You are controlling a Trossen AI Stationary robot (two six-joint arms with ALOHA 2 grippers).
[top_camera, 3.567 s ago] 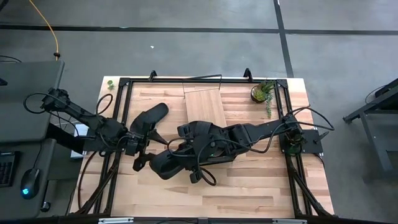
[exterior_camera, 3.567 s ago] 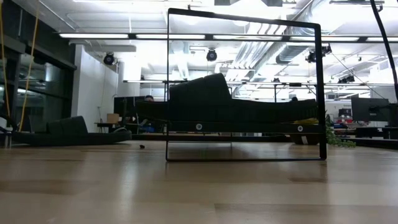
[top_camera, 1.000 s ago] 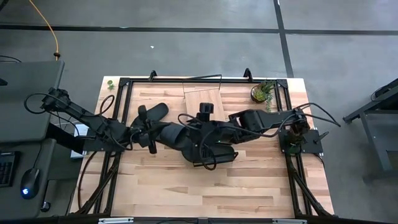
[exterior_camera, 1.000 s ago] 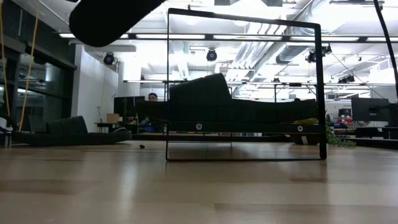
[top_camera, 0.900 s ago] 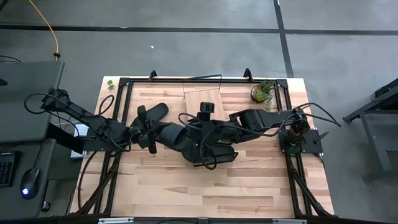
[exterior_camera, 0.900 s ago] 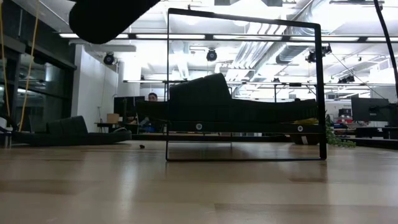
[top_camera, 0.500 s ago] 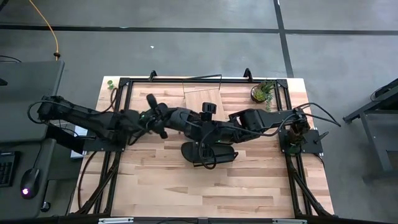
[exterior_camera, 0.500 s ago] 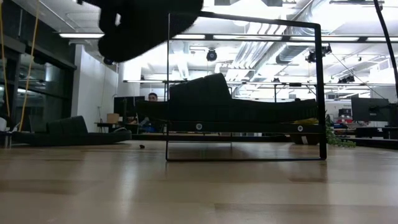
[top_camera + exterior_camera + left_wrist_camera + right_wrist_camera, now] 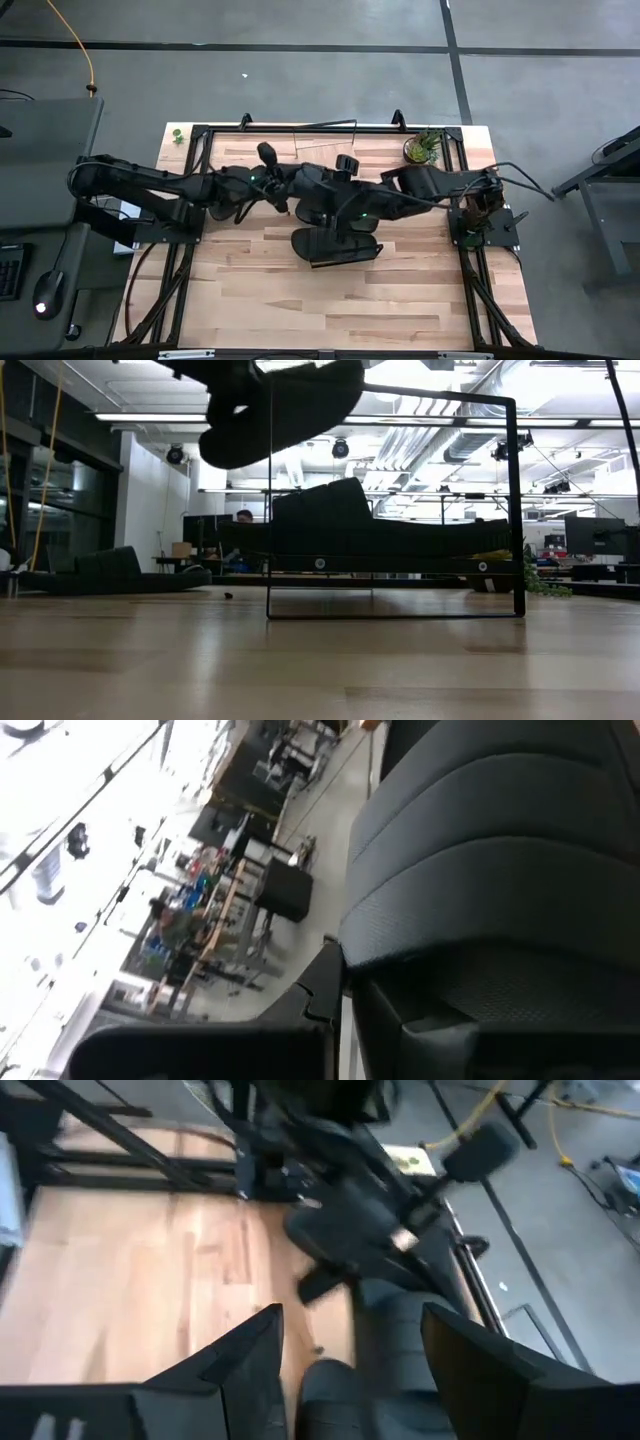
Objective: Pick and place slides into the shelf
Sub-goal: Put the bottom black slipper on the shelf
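My left gripper (image 9: 285,190) is shut on a black slide (image 9: 285,400), which hangs in the air over the table's far middle, beside the top left corner of the shelf's wire frame (image 9: 515,510). The slide's ribbed strap (image 9: 480,870) fills the left wrist view. My right gripper (image 9: 350,1330) is open just right of it, with the slide's end (image 9: 385,1345) showing between its fingers. A second slide (image 9: 340,520) rests sole down on the shelf's plank (image 9: 335,245). A third slide (image 9: 110,570) lies on the table at the far left. My left gripper holds the slide near its strap (image 9: 420,990), coming almost level from the table's left. Its own fingers (image 9: 200,1045) hide the place of contact. The slide is lifted clear and tilted, its left end (image 9: 230,450) lower. My right gripper's fingers (image 9: 265,1350) flank the slide's other end; whether they touch it I cannot tell.
A small potted plant (image 9: 423,150) stands at the far right corner. A black rail frame (image 9: 200,135) runs round the tabletop. The near half of the wooden table (image 9: 330,310) is bare. A person (image 9: 245,517) shows in the room beyond.
My left gripper has swung toward the table's right and far edge, rolling as it went. It shut on the slide and carried it to the far middle, still clear of the table. My right gripper has shifted a little toward the far right and opened.
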